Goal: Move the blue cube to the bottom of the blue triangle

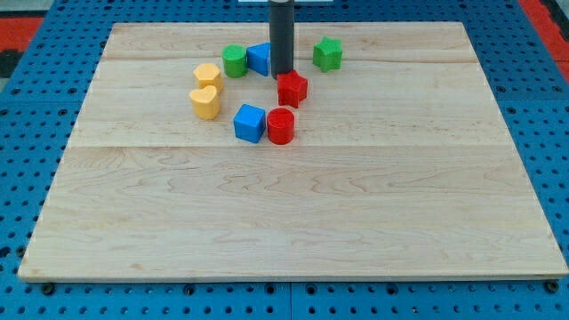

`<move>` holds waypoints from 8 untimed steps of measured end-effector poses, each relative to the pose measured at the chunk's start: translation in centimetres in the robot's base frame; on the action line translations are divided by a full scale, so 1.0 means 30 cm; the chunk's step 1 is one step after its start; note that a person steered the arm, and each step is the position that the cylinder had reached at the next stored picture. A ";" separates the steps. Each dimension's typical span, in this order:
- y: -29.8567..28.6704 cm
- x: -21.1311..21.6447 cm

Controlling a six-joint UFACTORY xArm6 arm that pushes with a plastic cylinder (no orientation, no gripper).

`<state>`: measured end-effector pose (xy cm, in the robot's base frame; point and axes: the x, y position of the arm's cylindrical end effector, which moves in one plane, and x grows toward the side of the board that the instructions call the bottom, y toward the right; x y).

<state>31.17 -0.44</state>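
Note:
The blue cube [250, 123] sits on the wooden board [293, 213] left of centre, touching the red cylinder [281, 126] on its right. The blue triangle [259, 59] lies near the view's top, partly hidden behind my rod. My tip [282, 74] stands between the blue triangle and the red star-shaped block [292, 89], just right of the triangle and above the red block. The blue cube lies well below the tip, towards the view's bottom.
A green cylinder [235, 60] touches the blue triangle's left side. A green star-shaped block [327, 54] sits right of the rod. A yellow hexagon-like block [207, 75] and a yellow heart-like block [205, 102] lie to the left of the blue cube.

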 end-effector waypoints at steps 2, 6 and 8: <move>0.013 -0.007; -0.175 -0.096; -0.274 -0.054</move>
<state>29.54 -8.65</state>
